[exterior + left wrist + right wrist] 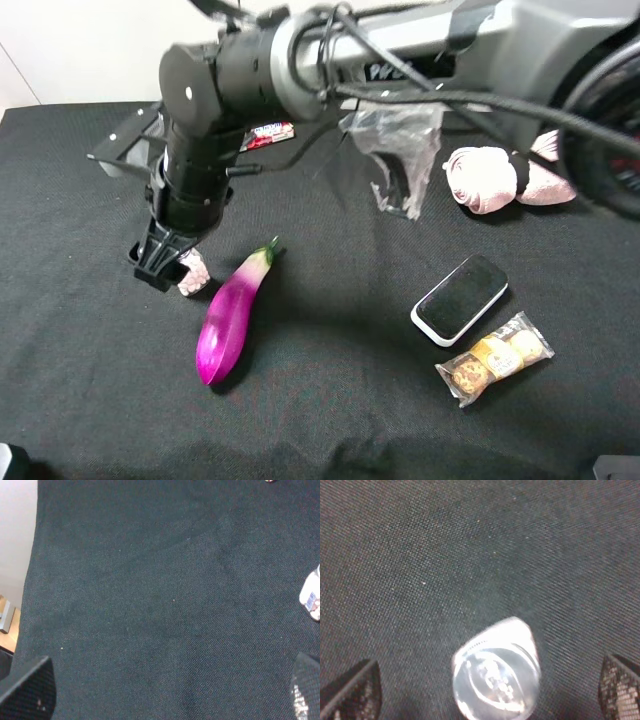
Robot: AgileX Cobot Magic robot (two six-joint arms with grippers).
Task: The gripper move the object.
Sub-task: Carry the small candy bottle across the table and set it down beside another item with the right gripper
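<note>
Black cloth (330,400) covers the table. The right gripper (168,265) hangs low just beside the purple eggplant (232,315), jaws spread wide. The bottle (496,675) sits cap-up on the cloth between its fingers, ungripped. The left gripper (170,690) is also spread wide.

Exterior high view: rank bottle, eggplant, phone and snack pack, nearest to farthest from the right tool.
1. bottle, at the right tool
2. eggplant, just to its right
3. phone, far right
4. snack pack, far right, nearer the front

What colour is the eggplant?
The eggplant is magenta-purple, whitening toward a green stem; clearest in the exterior high view.
</note>
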